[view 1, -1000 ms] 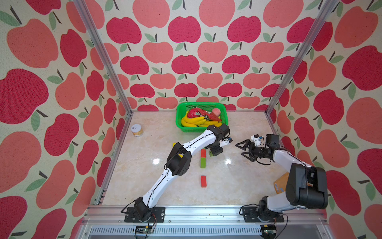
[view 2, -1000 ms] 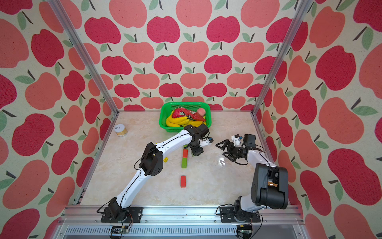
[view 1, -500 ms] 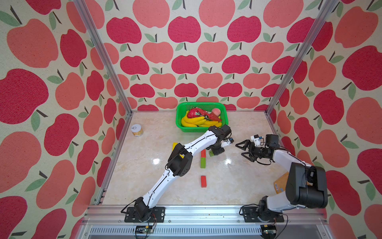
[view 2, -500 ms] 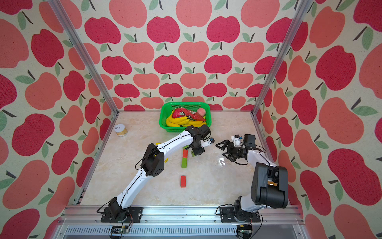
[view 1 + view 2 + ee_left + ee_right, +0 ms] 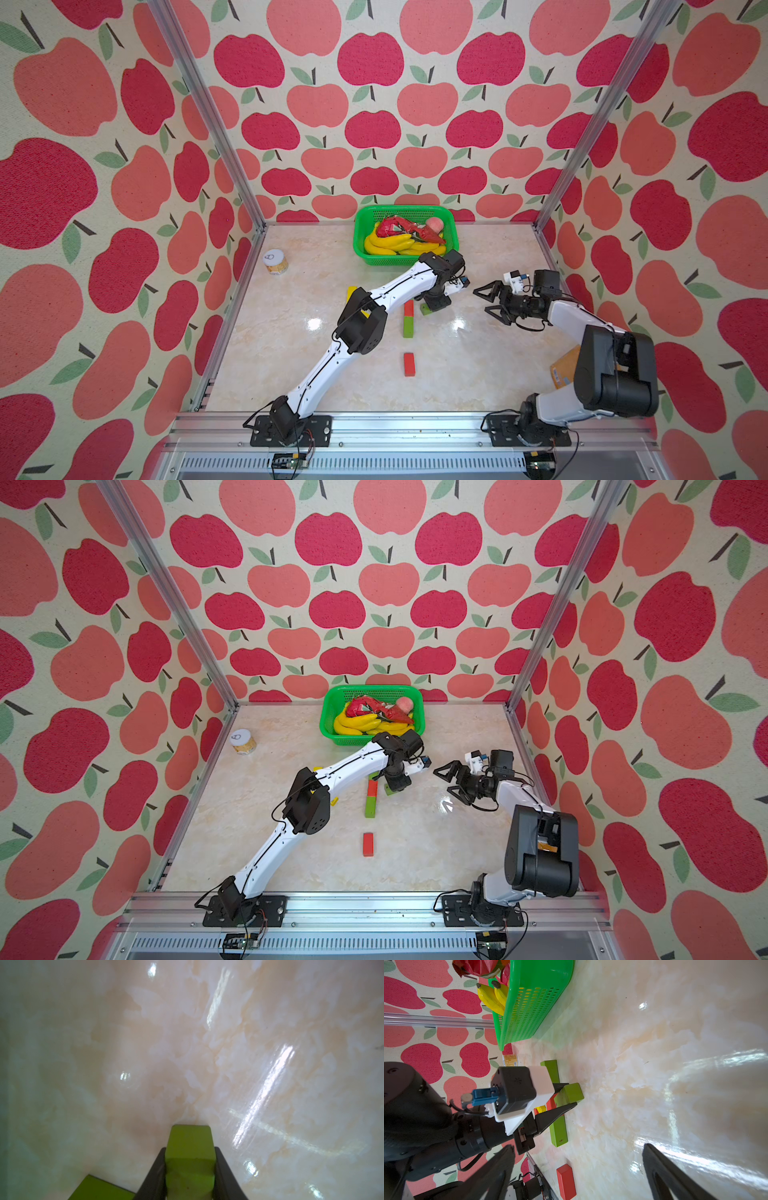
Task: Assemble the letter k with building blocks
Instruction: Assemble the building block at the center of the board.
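Apple-print walls are enclosing a glossy marble worktop [image 5: 291, 374]. At far left a small jar [image 5: 275, 261] is standing near the wall. A yellow block [image 5: 352, 292] is lying largely hidden under the left arm.

At centre, a red block [image 5: 409, 308] and a lower green block [image 5: 408, 326] are lying end to end, touching, in a line running towards the front edge. A lone red block [image 5: 409, 364] is lying in line with them, apart, nearer the front.

Just right of the red block the left gripper [image 5: 190, 1149] is pointing down, its jaws pinching a green block [image 5: 570, 1093] by its two sides. The block is sitting low at the worktop; contact cannot be confirmed. Behind, a green basket [image 5: 357, 232] is holding bananas [image 5: 388, 243] and other toys.

Further right the right gripper [image 5: 481, 300] is hovering above bare worktop, jaws spread wide, holding nothing. At far right a tan packet [image 5: 563, 365] is lying partly hidden behind the right arm.
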Controlling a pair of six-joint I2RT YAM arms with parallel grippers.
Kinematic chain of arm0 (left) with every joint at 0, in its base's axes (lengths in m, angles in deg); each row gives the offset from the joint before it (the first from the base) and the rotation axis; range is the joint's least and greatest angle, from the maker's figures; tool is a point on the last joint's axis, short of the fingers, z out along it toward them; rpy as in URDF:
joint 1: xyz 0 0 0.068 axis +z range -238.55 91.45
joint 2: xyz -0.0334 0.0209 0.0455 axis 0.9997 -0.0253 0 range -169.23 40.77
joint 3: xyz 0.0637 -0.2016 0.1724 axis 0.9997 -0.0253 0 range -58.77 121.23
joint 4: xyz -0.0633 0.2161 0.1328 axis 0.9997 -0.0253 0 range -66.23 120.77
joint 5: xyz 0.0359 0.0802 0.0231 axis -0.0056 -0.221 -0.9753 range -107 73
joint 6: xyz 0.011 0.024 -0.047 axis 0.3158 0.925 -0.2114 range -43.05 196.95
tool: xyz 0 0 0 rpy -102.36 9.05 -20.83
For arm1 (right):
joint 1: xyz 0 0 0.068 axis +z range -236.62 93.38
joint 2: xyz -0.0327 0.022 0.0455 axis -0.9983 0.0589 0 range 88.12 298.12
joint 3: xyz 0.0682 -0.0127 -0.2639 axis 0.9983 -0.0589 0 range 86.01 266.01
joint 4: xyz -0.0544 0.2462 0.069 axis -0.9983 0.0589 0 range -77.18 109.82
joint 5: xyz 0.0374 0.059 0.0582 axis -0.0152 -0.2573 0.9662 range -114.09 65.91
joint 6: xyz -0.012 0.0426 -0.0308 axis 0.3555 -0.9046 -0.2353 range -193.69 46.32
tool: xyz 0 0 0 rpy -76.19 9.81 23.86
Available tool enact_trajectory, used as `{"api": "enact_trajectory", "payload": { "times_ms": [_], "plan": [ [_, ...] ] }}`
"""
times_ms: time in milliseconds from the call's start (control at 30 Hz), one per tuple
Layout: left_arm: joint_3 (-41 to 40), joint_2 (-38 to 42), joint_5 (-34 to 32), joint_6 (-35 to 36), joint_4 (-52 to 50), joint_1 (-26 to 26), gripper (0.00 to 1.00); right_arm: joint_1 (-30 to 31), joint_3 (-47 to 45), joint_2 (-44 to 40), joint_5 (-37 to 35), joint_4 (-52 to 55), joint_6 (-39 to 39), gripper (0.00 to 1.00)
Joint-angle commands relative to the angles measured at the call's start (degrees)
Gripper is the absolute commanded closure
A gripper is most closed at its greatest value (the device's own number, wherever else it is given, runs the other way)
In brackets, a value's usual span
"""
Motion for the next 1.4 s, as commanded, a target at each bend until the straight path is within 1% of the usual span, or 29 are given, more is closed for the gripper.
{"api": "enact_trajectory", "payload": {
  "times_ms": [0,467,1367],
  "plan": [
    [-0.2,-1.0,-0.3,0.6,-1.3,0.3,0.84,0.3,-0.6,0.9,1.6,-0.6,-0.2,0.01],
    [-0.2,-0.5,-2.0,0.8,-0.8,1.0,0.88,0.5,-0.6,0.9,1.6,-0.6,-0.1,0.01],
    [-3.0,1.7,-3.2,0.2,0.0,2.1,0.87,0.9,-0.2,1.4,1.9,-0.5,-0.1,0.01]
  ]
}}
